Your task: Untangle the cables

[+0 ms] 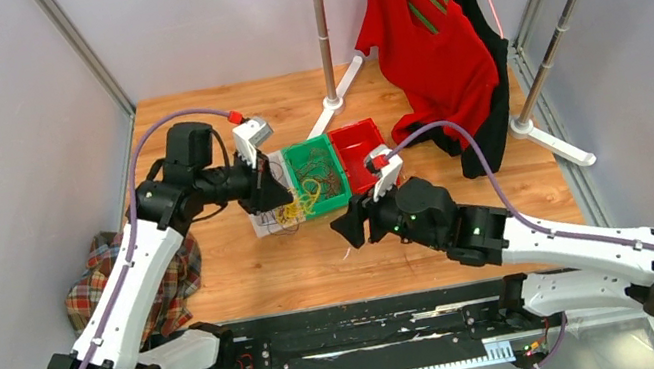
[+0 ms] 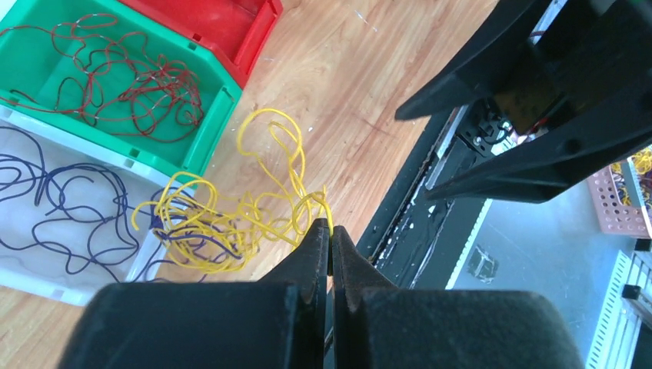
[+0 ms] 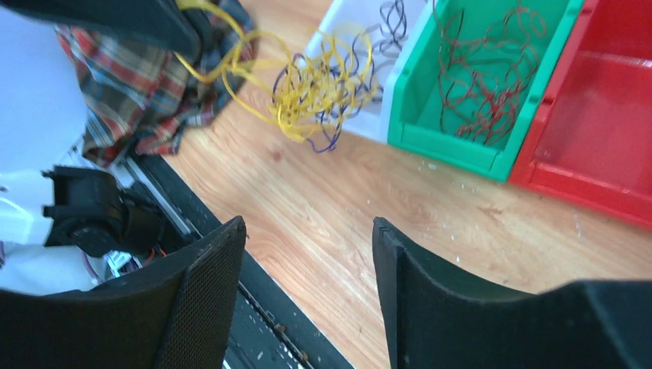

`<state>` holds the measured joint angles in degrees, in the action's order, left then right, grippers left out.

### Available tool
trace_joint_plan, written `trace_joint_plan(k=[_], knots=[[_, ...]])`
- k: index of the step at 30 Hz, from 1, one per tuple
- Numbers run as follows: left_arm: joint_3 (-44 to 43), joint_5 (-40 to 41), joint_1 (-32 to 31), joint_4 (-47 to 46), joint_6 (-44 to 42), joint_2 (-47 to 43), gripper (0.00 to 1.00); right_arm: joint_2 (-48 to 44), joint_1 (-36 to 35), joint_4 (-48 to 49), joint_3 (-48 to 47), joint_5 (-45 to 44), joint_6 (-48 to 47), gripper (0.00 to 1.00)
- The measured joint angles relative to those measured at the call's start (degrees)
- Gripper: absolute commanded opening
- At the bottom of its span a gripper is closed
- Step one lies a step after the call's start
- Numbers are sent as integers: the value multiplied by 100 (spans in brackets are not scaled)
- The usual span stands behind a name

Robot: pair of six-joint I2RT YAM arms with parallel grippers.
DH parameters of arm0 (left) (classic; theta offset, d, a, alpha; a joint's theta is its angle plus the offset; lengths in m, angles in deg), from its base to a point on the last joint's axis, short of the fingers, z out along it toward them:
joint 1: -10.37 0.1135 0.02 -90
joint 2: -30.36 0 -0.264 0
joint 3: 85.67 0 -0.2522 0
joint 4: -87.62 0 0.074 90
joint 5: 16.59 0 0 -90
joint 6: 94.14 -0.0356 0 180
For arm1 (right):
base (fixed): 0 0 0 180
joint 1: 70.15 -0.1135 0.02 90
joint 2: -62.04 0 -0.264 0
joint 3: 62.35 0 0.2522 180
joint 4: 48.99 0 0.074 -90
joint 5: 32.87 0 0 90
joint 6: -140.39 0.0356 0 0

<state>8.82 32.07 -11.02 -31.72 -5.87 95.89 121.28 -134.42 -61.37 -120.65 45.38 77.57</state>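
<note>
Lab: metal-framed robot cell (image 1: 83, 50)

Bright, even light, soft shadows, slightly soft focus in both wrist views

Open over bare wooden tabletop (image 3: 369, 200) on the near side of the green plastic bin (image 3: 442, 140). Blocked left of that bin by the white plastic tray (image 2: 69, 288) with a yellow wire tangle (image 2: 207, 231) spilling out; right of it by the red plastic bin (image 3: 584, 188); behind it by the white foot of the metal clothes rack (image 1: 335, 99).
</note>
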Motion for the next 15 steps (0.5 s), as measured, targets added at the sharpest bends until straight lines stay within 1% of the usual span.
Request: trace_joint_plan(k=[2,4,10,15], knots=[[0,4,-37,59,-48,-24,1,-146,0,2,-74,-107,-13,63],[0,15,-125,157,-129,-24,1,-74,0,20,-262,-149,-61,64],[-17,22,-306,407,-306,-57,1,597,-15,297,-951,50,-254,65],[-168,-68,-356,651,-485,-98,1,861,-138,483,-1008,238,-326,65]])
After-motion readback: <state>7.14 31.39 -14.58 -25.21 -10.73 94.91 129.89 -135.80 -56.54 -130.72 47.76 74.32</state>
